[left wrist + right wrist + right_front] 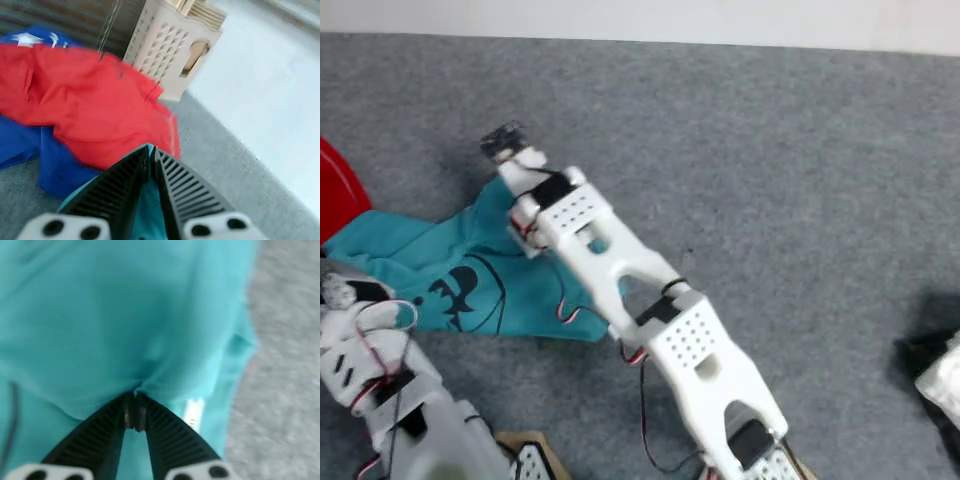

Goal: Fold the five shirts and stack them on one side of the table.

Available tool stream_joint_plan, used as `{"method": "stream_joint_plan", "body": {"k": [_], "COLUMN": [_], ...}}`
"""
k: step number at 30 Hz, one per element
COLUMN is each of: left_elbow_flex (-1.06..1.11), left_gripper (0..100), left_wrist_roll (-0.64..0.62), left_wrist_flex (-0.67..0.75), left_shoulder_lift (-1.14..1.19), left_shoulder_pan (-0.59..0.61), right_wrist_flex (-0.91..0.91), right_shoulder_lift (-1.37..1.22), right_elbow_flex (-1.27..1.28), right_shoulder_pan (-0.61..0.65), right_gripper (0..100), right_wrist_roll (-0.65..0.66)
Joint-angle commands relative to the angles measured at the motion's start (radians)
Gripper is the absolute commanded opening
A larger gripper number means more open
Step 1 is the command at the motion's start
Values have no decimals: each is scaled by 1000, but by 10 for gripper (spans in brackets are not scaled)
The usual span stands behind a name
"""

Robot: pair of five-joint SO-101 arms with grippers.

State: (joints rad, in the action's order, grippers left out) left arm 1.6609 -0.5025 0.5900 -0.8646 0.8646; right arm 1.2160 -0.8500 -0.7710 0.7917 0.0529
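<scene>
Table (pixel 800 150), left edge: teal shirt (pixel 415 250) lies spread, judged not yet folded. Red shirt (pixel 85 100) and blue shirt (pixel 20 145) are heaped unfolded, with no stack formed. Right gripper (pixel 135 412) and left gripper (pixel 150 152) each pinch teal cloth, jaws closed.

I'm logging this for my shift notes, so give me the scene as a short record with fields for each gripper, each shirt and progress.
surface: grey table
teal shirt: lying open, dark print facing up
right gripper: shut on a pinch of the teal shirt
left gripper: shut on the teal shirt's edge
red shirt: crumpled, lying over the blue shirt
basket: pale, perforated, behind the red shirt
progress: teal shirt not yet folded
</scene>
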Motion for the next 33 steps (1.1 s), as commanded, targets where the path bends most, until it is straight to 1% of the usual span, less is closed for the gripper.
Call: {"method": "stream_joint_plan", "body": {"k": [1,4,7,11,14,17,20,23,25,29,33], "left_elbow_flex": [12,18,19,15,19,19,19,19,19,19,19], "left_gripper": [7,7,7,7,7,7,7,7,7,7,7], "left_wrist_roll": [8,8,8,8,8,9,61,83,83,80,83], "left_wrist_flex": [69,69,69,69,69,69,69,68,68,68,68], "left_shoulder_lift": [-18,-18,-18,-18,-18,-18,-18,-18,-18,-18,-18], "left_shoulder_pan": [12,33,67,108,117,120,120,120,120,120,120], "right_wrist_flex": [-2,-77,-136,-153,-137,-53,19,25,25,33,35], "right_shoulder_lift": [39,36,38,38,42,41,41,36,36,35,4], "right_elbow_flex": [-125,-206,-257,-303,-305,-308,-308,-302,-298,-297,-268], "right_shoulder_pan": [44,36,18,-1,-16,-42,-76,-116,-125,-137,-140], "right_gripper": [34,50,15,7,7,13,13,14,39,156,170], "right_wrist_roll": [-3,-3,-2,66,80,77,75,66,23,3,3]}}
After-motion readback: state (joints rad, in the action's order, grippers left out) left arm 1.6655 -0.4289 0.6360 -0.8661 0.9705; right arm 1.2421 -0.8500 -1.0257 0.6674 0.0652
